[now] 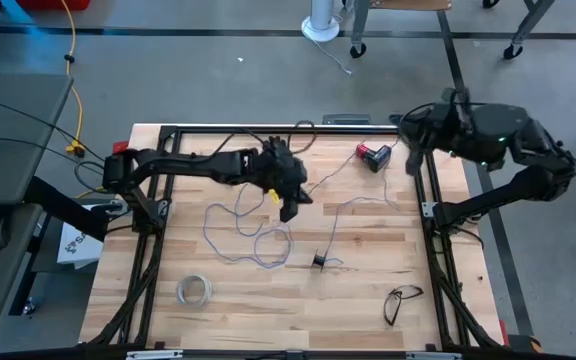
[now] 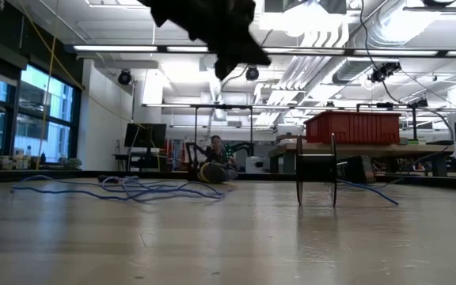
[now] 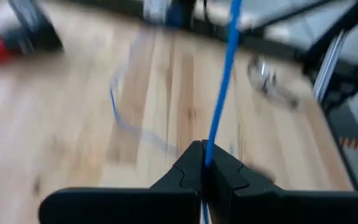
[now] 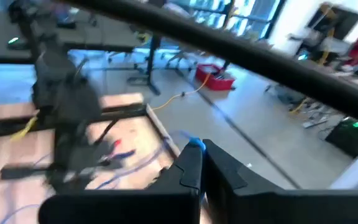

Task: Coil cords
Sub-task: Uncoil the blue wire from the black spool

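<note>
The wooden table [image 1: 368, 300] carries all items inside a dark metal frame [image 1: 230, 130].

The left arm [image 1: 183, 165] extends from the table's left edge toward its centre. The left gripper [image 1: 289, 208] hangs above the table centre, clear of the surface. Its fingers [image 3: 188, 169] are closed together, pinching the wire [image 3: 222, 81]; in the left wrist view the wire runs straight out from between the fingertips.

The right arm [image 1: 508, 140] is folded at the far right corner, outside the frame. The right gripper [image 1: 409, 158] sits over the frame's right rail, with its fingers [image 4: 188, 168] closed. In the right wrist view a small blue end shows at the fingertips; whether it is gripped cannot be determined.

The thin bluish-grey wire [image 1: 238, 235] lies in loose loops on the table left of centre, below the left gripper. One strand continues to the right toward the table centre. In the low view the loops [image 2: 125, 190] lie flat on the surface.

The small dark spool [image 1: 319, 262] stands on its flanges near the table centre, just right of the loops. In the low view it [image 2: 317, 178] stands upright with a blue strand trailing off to its right.

A red and black tool [image 1: 372, 155] lies at the far edge, near the right gripper. Black eyeglasses [image 1: 401, 300] lie near the front right. A whitish ring of tape [image 1: 195, 290] lies near the front left.
</note>
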{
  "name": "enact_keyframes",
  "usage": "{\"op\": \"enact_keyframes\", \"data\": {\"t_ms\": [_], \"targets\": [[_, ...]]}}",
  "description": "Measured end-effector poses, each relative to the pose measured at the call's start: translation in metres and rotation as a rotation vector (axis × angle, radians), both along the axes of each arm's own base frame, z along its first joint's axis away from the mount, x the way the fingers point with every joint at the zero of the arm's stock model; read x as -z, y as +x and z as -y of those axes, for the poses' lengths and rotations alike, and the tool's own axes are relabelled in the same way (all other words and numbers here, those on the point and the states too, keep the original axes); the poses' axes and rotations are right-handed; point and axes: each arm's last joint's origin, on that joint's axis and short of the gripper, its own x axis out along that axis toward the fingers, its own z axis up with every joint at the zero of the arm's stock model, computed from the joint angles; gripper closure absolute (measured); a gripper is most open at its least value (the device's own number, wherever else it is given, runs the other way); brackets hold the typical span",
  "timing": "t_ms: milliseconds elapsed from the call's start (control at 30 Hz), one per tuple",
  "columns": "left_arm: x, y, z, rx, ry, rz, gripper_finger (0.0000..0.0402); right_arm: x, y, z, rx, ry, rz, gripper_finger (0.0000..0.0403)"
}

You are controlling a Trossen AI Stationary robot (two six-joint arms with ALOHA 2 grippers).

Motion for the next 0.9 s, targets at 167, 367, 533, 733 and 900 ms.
{"op": "enact_keyframes", "data": {"t_ms": [167,367,533,733,900], "targets": [[0.03,-0.011,0.009,0.011,-0.025,-0.109,0.0401,-0.012,-0.012,0.002,0.029,-0.028,0.019,0.0403],[0.055,-0.027,0.019,-0.001,-0.066,-0.189,0.0401,-0.021,-0.025,0.003,0.046,-0.046,0.011,0.0403],[0.059,-0.046,0.024,0.005,-0.069,-0.226,0.0402,-0.025,-0.032,0.004,0.065,-0.052,0.001,0.0403],[0.06,-0.088,0.024,-0.026,-0.046,-0.313,0.0401,-0.026,-0.037,0.005,0.09,-0.066,-0.016,0.0403],[0.061,-0.12,0.025,-0.108,-0.073,-0.319,0.0401,-0.027,-0.038,0.005,0.098,-0.09,-0.025,0.0403]]}}
